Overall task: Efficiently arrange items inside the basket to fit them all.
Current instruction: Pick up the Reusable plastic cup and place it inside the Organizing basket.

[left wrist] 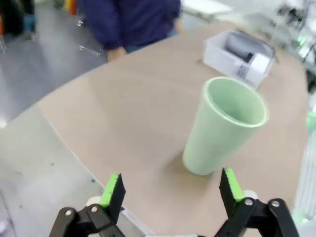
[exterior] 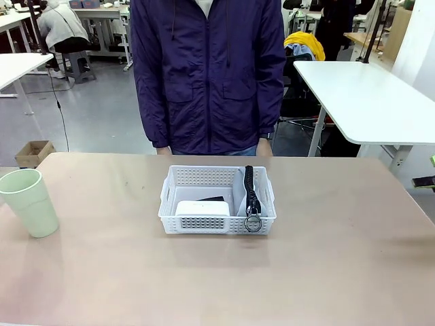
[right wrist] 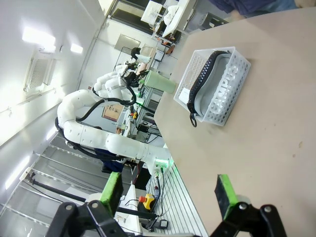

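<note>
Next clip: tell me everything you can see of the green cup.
The cup is pale green and plain, matte plastic by its look, tapering from a wide open rim to a narrower base. It stands upright and empty on the table near its left edge, well apart from the basket. Only the tabletop touches it. In the left wrist view it stands just ahead of the open left end effector, untouched.

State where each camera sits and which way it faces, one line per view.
Front: fixed on the robot's side, facing across the table at the person's torso; basket centre, cup left.
Left wrist: above the open left gripper, looking down at the cup.
Right wrist: rolled sideways over the open right gripper, facing the basket and left arm.
Shared: all three show basket and cup.
</note>
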You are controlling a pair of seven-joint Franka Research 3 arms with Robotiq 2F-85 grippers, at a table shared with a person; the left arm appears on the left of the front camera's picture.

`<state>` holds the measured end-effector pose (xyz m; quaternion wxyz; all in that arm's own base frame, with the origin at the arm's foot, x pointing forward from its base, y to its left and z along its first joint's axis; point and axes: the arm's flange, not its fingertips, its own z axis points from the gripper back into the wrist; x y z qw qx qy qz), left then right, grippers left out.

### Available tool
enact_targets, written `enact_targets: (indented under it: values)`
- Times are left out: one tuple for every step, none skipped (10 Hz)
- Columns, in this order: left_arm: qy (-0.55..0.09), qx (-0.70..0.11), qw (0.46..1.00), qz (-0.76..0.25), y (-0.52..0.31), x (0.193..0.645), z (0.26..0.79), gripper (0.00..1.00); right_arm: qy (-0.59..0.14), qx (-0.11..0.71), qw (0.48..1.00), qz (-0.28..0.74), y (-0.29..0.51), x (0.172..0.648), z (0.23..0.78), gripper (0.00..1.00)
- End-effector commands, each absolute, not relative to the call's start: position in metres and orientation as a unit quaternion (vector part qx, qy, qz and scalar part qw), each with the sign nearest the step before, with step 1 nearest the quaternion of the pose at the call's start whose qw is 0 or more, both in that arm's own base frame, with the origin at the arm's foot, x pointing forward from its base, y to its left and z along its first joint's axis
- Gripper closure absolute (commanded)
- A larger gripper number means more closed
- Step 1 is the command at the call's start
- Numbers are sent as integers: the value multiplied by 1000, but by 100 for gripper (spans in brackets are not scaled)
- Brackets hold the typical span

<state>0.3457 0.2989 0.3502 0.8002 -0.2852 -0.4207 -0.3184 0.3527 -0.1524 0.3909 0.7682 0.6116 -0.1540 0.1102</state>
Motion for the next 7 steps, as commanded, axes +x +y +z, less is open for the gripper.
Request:
enact_targets:
  values:
    - [-424, -288, 783, -353, 296, 341, 370, 0, -155, 612, 767, 116, -152, 350, 392, 0]
    - [-424, -288, 783, -353, 296, 341, 370, 0, -155, 612, 767, 116, -152, 350, 392, 0]
    - [-424, -288, 783, -353, 296, 341, 370, 0, -155, 612, 767, 116, -152, 350, 392, 0]
    - [-424, -288, 783, -353, 296, 341, 370, 0, -155, 612, 767, 116, -152, 350, 392, 0]
    - [-424, -288, 783, -353, 296, 341, 370, 0, -155, 612, 767, 116, -152, 350, 392, 0]
    - [-424, -288, 783, -353, 296, 341, 370, 0, -155, 612, 767, 116, -152, 350, 392, 0]
    - [-424, -286, 787, -346, 294, 345, 370, 0, -155, 612, 767, 116, -152, 350, 392, 0]
